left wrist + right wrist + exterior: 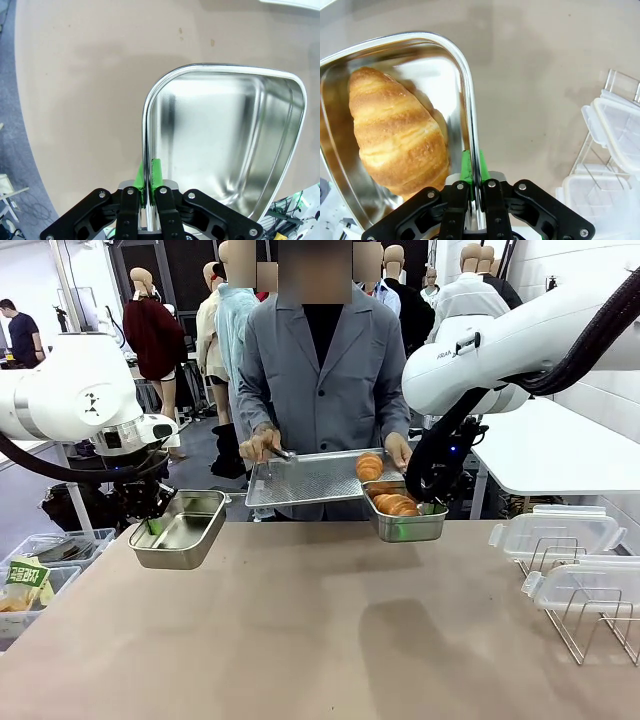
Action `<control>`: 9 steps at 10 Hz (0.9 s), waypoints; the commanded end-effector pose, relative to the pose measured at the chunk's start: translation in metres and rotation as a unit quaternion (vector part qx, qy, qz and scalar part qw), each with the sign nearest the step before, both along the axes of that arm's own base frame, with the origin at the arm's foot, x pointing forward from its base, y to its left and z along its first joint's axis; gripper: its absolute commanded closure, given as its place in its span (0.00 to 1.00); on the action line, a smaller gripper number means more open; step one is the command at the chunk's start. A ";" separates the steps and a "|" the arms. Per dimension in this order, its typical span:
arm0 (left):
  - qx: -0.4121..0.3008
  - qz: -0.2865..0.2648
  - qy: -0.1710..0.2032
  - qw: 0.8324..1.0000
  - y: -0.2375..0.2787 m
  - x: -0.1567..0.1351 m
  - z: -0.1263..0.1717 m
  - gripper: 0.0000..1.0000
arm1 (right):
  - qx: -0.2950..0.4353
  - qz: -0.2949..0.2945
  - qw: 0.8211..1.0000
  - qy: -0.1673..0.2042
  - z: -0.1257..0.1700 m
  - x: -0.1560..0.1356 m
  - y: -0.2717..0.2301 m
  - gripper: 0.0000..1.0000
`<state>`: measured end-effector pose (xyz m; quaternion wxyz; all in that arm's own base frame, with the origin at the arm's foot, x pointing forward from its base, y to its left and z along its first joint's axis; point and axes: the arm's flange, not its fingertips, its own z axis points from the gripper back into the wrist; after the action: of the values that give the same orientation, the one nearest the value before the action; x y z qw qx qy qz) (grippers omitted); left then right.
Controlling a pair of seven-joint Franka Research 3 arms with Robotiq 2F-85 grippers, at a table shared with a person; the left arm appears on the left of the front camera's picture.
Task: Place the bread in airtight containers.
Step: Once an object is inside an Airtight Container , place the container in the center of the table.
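My left gripper [152,527] [148,187] is shut on the rim of an empty steel pan [183,528] [225,145], holding it above the table's left part. On the right, my right gripper [428,502] [474,177] is shut on the rim of a second steel pan [407,523] [337,165] with one golden croissant [396,504] [395,132] inside. The other croissant [369,466] lies on the large perforated tray [310,480], which the person holds with both hands at the far edge. Two clear lids [555,532] [620,120] rest on a wire rack at the right.
The person stands at the far side behind the tray. The wire rack [590,615] with the lids takes up the table's right edge. A bin with packets [30,585] sits off the table's left edge. The brown tabletop [320,640] stretches wide in front.
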<state>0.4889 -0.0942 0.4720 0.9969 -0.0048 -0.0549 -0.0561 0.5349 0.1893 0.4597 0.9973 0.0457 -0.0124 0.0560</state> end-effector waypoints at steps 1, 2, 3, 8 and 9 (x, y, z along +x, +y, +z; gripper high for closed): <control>0.001 -0.008 -0.012 1.000 0.001 0.001 0.002 1.00 | 0.003 -0.002 1.000 -0.011 0.000 -0.004 -0.002 1.00; 0.001 -0.008 -0.012 1.000 0.001 0.001 0.002 1.00 | 0.003 -0.002 1.000 -0.011 0.000 -0.004 -0.002 1.00; 0.001 -0.008 -0.012 1.000 0.001 0.001 0.002 1.00 | 0.003 -0.002 1.000 -0.011 0.000 -0.004 -0.002 1.00; 0.001 -0.008 -0.012 1.000 0.001 0.001 0.002 1.00 | 0.003 -0.002 1.000 -0.011 0.000 -0.004 -0.002 1.00; 0.001 -0.008 -0.012 1.000 0.001 0.001 0.002 1.00 | 0.003 -0.002 1.000 -0.011 0.000 -0.004 -0.002 1.00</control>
<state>0.4890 -0.0942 0.4720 0.9969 -0.0048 -0.0550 -0.0561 0.5349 0.1893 0.4597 0.9973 0.0457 -0.0124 0.0560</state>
